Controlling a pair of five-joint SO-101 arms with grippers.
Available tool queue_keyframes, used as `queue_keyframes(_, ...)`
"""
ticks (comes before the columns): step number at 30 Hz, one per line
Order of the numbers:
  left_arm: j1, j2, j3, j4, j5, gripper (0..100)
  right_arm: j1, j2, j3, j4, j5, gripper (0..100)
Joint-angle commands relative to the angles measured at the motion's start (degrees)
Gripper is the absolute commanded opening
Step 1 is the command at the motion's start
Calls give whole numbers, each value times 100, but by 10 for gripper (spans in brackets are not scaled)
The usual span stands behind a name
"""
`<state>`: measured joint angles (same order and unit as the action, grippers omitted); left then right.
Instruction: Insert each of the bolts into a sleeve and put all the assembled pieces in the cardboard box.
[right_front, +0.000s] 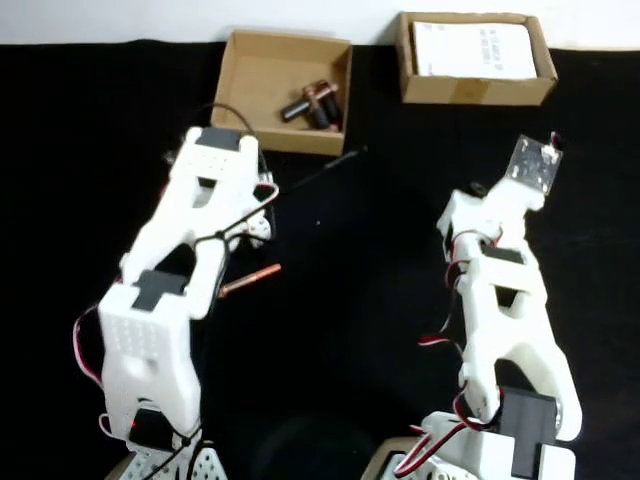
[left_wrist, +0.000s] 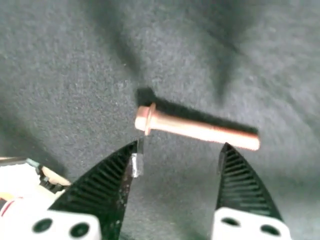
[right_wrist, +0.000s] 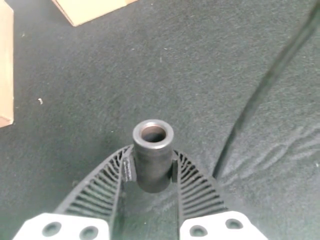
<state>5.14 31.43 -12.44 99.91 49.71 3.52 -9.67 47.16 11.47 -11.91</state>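
Black table (right_front: 350, 300), partway done: a few assembled pieces (right_front: 312, 103) lie in the cardboard box (right_front: 280, 140). Well short of that box, left gripper (left_wrist: 180, 150) spreads its fingers (left_wrist: 107, 180) over a loose copper bolt (left_wrist: 195, 129); right gripper (right_wrist: 151, 156) pinches a sleeve (right_wrist: 153, 145).

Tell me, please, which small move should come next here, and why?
Probably lower the left gripper and close it on the bolt. Its jaws are open, and the bolt lies loose on the table just beyond the tips, not gripped. The right gripper holds a sleeve with its open end free, so the bolt seems to be the missing part.
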Motion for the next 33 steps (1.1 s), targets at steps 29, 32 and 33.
queue_keyframes(29, -180, -2141, 31, 132, -185, 245, -57, -303, -22, -110, 26, 8)
queue_keyframes(32, 92, -2457, 927, 105, -791, 245, -57, -303, -22, -119, 26, 8)
queue_keyframes(33, 180, -2396, 1156, 97, -932, 245, -57, -303, -22, -119, 26, 8)
